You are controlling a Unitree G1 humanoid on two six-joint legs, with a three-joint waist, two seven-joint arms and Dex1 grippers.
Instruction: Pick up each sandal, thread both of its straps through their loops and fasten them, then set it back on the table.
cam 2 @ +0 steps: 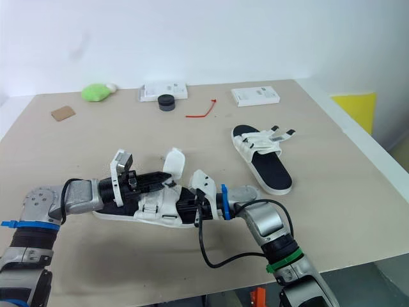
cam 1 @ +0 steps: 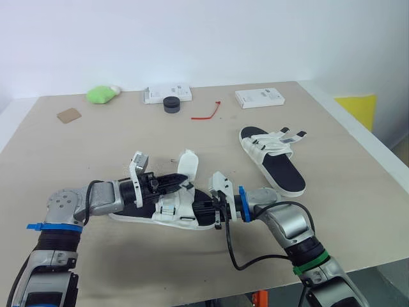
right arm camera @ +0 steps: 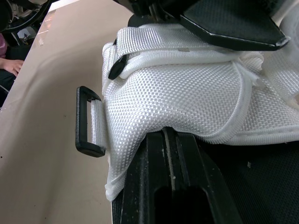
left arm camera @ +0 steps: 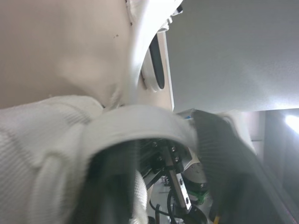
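Near sandal [cam 1: 176, 208] lies flat on surface [cam 1: 96, 147], front centre, long axis L–R across the robot. Left hand [cam 1: 171, 183] comes in from the L end along that axis, right at the raised white strap [cam 1: 189, 165]. Right hand [cam 1: 214, 206] comes in from the R end, against the webbing upper. Black loop [right arm camera: 88, 122] sticks out beside the webbing, nothing through it. Clenched or released: L hand partly open, cannot tell if opening or closing; R hand shut. L hand is nearer the strap, R nearer the loop, so prob. L feeds and R steadies. 2nd sandal [cam 1: 275, 160] is well apart, back-right, closer to the R arm.
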